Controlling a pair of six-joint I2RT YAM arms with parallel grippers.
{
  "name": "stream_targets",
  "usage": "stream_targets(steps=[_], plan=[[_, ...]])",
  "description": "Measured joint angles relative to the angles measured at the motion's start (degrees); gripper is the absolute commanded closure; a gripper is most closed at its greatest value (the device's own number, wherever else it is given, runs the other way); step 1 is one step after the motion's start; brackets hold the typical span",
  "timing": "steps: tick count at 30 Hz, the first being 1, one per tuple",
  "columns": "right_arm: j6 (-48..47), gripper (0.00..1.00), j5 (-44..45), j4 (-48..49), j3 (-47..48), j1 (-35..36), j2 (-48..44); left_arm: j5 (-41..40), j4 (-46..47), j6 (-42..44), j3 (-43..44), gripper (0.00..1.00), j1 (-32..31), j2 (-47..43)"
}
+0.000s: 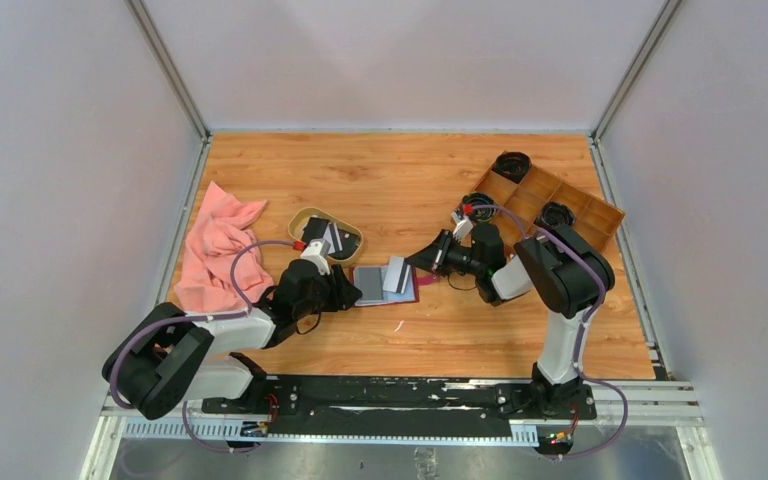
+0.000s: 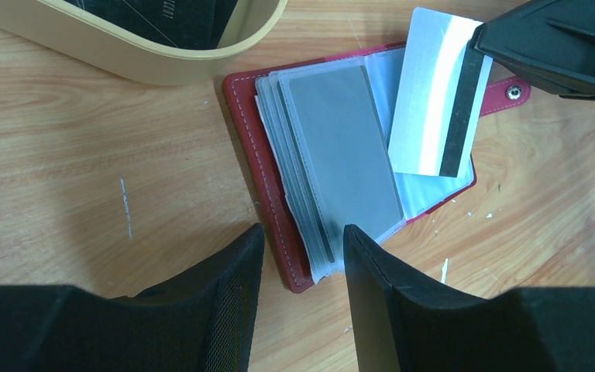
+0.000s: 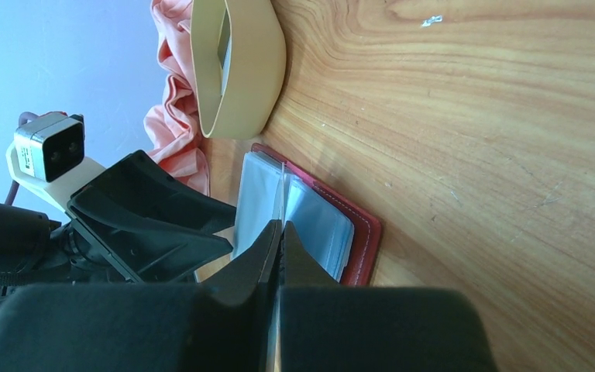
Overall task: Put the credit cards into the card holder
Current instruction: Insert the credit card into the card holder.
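Lab: walled robot test table [image 1: 400, 170]

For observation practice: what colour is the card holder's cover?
Card holder: dark red, best in left wrist view.

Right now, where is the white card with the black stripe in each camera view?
Top external: the striped card is mid-table, over the open card holder.
Left wrist: upper right, over the holder's right side.
Right wrist: edge-on, a thin line near the centre, pinched in the right hand.
Shared landmark: the red card holder.
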Motion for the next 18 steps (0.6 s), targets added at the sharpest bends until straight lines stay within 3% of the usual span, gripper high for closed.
stream_targets(steps=[18], plan=[[0.09, 1.00, -0.48, 1.51, 0.00, -0.35, -1.53, -0.04, 0.00, -0.09, 0.00, 0.52, 0.00, 0.00]])
